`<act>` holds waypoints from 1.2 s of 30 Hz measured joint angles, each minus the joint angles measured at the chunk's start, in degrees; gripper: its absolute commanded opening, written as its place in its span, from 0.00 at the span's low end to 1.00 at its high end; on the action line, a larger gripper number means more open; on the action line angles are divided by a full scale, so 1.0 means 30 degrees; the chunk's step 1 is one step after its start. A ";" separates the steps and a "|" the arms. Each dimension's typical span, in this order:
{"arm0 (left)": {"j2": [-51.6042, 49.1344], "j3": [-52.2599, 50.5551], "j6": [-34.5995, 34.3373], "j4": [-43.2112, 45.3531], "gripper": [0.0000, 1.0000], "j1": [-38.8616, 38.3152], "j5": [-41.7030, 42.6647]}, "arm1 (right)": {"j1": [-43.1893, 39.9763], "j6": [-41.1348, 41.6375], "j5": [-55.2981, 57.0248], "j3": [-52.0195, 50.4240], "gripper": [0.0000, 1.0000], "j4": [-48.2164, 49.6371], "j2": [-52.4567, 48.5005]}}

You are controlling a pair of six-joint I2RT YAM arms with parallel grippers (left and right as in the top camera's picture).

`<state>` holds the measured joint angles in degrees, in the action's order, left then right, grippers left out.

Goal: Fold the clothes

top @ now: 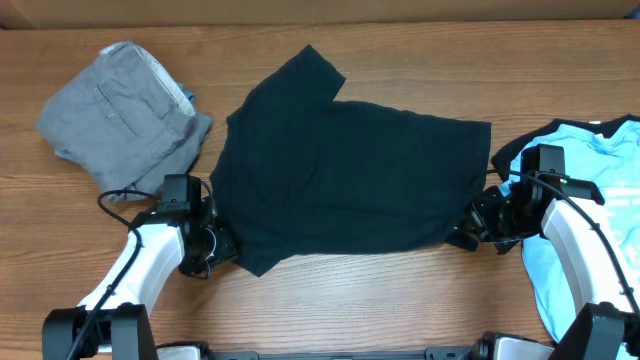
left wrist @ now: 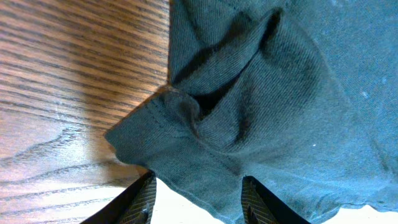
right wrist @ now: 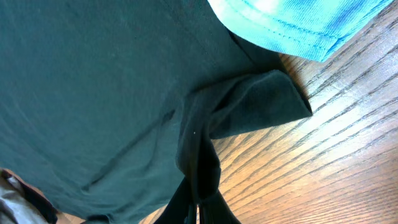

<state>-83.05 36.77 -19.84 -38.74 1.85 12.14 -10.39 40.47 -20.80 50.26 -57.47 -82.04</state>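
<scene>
A black T-shirt (top: pixel 350 170) lies spread across the middle of the table, one sleeve pointing to the far side. My left gripper (top: pixel 213 246) is at its near left corner. In the left wrist view the left gripper (left wrist: pixel 198 190) has its jaws apart, and the bunched corner of the black T-shirt (left wrist: pixel 280 93) lies loosely between them. My right gripper (top: pixel 468 226) is at the near right corner. Seen from the right wrist, the right gripper (right wrist: pixel 198 200) is shut on a pinched fold of the black T-shirt (right wrist: pixel 93 93).
Folded grey trousers (top: pixel 125 110) lie at the far left. A light blue T-shirt (top: pixel 615 150) lies at the right edge, partly under the right arm, and its hem (right wrist: pixel 292 18) overlaps the black cloth. Bare wooden table (top: pixel 400 300) runs along the front.
</scene>
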 measured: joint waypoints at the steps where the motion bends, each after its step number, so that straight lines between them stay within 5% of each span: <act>1: 0.0000 -0.0007 0.0007 0.0066 0.43 0.0000 -0.0007 | 0.0000 -0.0015 0.0000 0.0000 0.04 0.0007 0.0000; 9: -0.0051 -0.0204 -0.0219 0.0634 0.04 0.0000 -0.0656 | 0.0000 0.0000 0.0000 0.0000 0.04 0.0160 0.0000; 15: -0.0131 -0.0160 -0.0270 0.0452 0.04 0.0007 -0.0495 | 0.0000 -0.0007 0.0000 0.0000 0.04 0.0175 0.0000; 24: -0.0284 0.2076 -0.0262 -0.5734 0.04 0.0277 -0.0066 | 0.0000 -0.0780 0.0000 0.0007 0.04 -0.0656 0.0022; 36: 0.3592 0.5282 -0.0262 -0.9653 0.04 0.0306 -0.1530 | 0.0000 -0.1865 -0.0007 0.0007 0.04 -0.5100 0.3104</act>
<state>-72.27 52.62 -20.62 -67.70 2.76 7.55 -10.39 34.87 -20.82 50.28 -72.77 -72.73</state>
